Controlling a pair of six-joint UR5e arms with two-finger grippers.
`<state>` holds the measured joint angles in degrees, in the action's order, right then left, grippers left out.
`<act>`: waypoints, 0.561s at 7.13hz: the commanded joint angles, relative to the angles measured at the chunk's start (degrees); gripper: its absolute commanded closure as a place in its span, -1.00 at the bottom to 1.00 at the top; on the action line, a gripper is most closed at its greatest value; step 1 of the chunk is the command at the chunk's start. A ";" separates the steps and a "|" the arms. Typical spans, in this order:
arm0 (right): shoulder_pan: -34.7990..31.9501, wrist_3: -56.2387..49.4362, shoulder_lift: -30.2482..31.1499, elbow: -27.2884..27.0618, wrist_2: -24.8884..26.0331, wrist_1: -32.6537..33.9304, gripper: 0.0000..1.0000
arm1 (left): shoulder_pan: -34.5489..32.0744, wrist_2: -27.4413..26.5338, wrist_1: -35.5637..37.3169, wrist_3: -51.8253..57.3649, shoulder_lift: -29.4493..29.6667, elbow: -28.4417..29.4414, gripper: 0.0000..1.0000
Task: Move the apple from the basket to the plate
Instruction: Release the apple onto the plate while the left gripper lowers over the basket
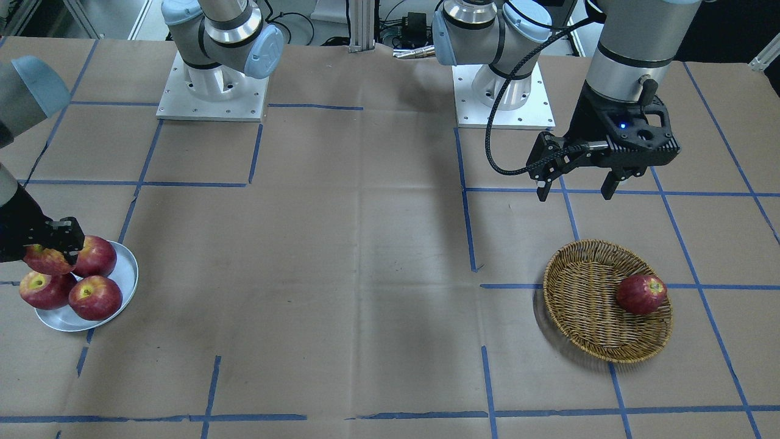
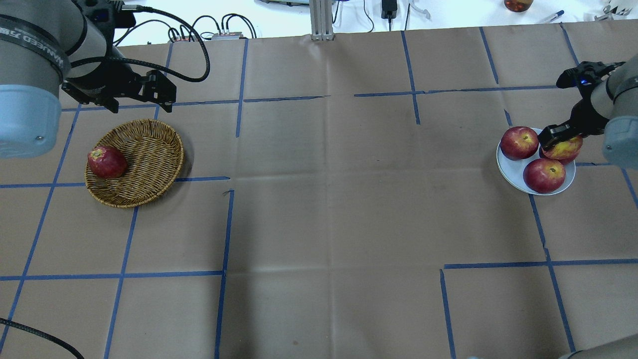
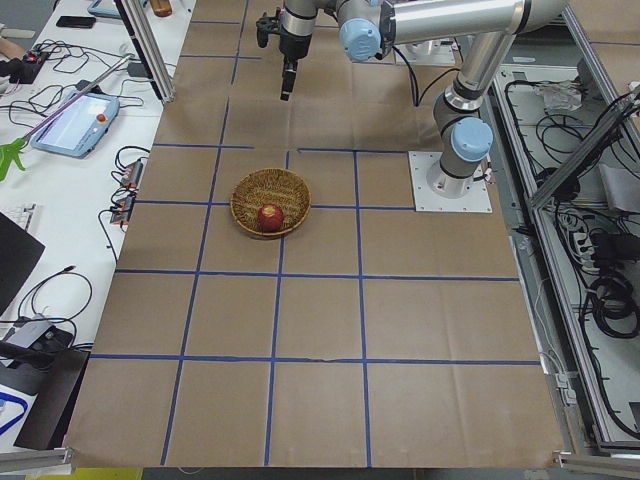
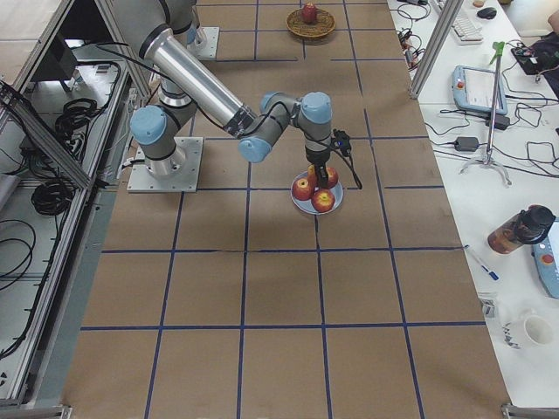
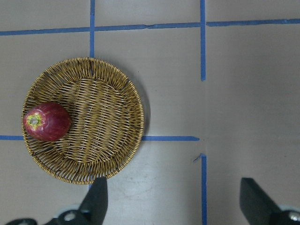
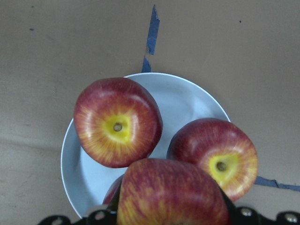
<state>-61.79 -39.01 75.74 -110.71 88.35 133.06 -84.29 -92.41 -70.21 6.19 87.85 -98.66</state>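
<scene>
My right gripper [image 1: 49, 253] is shut on the apple [image 1: 44, 261], a streaky pinkish-red one with yellow patches, and holds it low over the white plate [image 1: 125, 268]. The apple also shows in the overhead view [image 2: 565, 149] and fills the bottom of the right wrist view [image 6: 171, 194]. Three deeper-red apples [image 1: 94, 297] lie on the plate [image 6: 187, 98] around and under it. The wicker basket [image 1: 585, 286] holds one dark red apple [image 1: 640, 294] at its rim. My left gripper [image 1: 574, 194] is open and empty, raised above the table beside the basket [image 2: 149, 154].
Brown paper with blue tape lines covers the table. Both arm bases [image 1: 213, 91] stand at the robot's side. Plate and basket sit at opposite ends, with bare paper between them. In the left wrist view the basket [image 5: 98, 122] lies below my open fingers [image 5: 96, 199].
</scene>
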 commanded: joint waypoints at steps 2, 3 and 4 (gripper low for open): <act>0.01 0.25 -1.12 -1.43 0.07 1.41 -0.58 | -1.57 0.21 -3.93 -0.65 -0.14 -0.48 -0.98; 0.01 0.34 -0.51 -1.00 -0.01 1.41 -1.00 | -3.06 0.21 -10.67 -0.82 -0.40 -0.13 -0.98; -0.34 0.51 0.19 -0.74 -0.02 1.24 -1.00 | -3.77 0.21 -16.13 -1.00 -0.84 0.74 -0.98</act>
<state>-61.86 -38.67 75.21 -111.69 88.35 134.40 -86.90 -92.20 -79.69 5.43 87.41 -98.68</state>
